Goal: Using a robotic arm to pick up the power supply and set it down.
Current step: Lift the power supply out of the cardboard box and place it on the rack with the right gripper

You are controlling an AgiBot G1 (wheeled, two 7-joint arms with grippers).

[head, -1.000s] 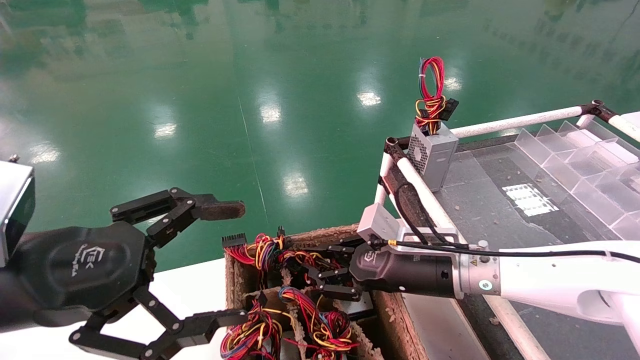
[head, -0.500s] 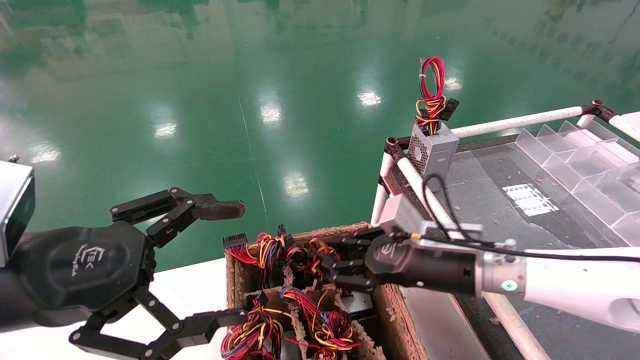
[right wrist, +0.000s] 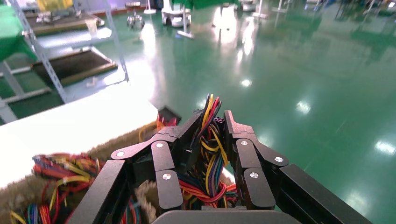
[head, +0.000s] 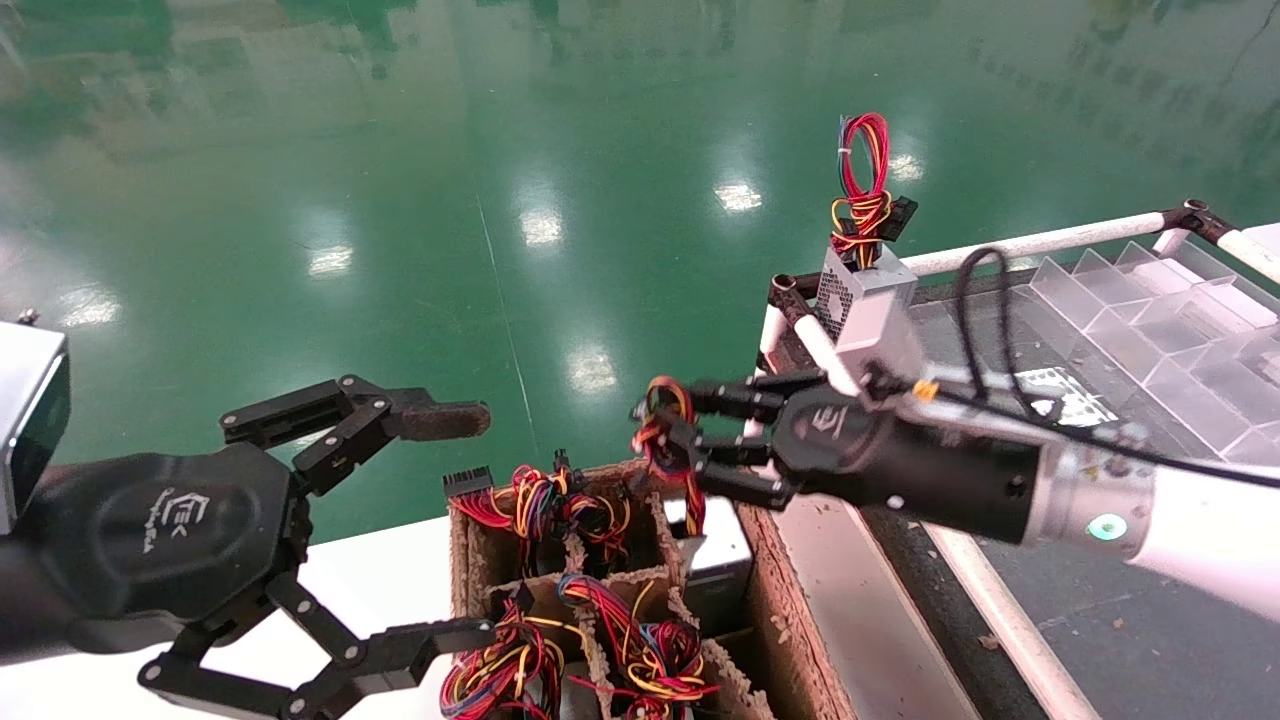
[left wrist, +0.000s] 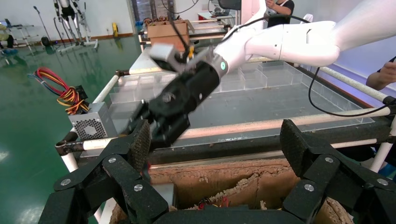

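Note:
My right gripper (head: 668, 440) is shut on the looped red, yellow and black wires (head: 662, 405) of the power supply (head: 718, 568). It holds them above the cardboard box (head: 466, 560). The silver-grey body hangs below the wires, partly inside the box's far right compartment. In the right wrist view the wire bundle (right wrist: 208, 154) fills the gap between the fingers of the right gripper (right wrist: 211, 123). My left gripper (head: 472, 527) stays parked, open and empty, left of the box; in its wrist view the left gripper (left wrist: 215, 144) frames the box edge.
A second grey supply with a perforated vent face (head: 862, 292) stands upright at the cart's corner, wires pointing up. Several other wire bundles (head: 640, 650) fill the box's compartments. Clear plastic dividers (head: 1150, 330) and white rails (head: 1040, 240) border the dark cart top.
My right gripper has risen out of the box with the wire bundle in its grip, lifting the power supply's body with it. The left arm has not moved.

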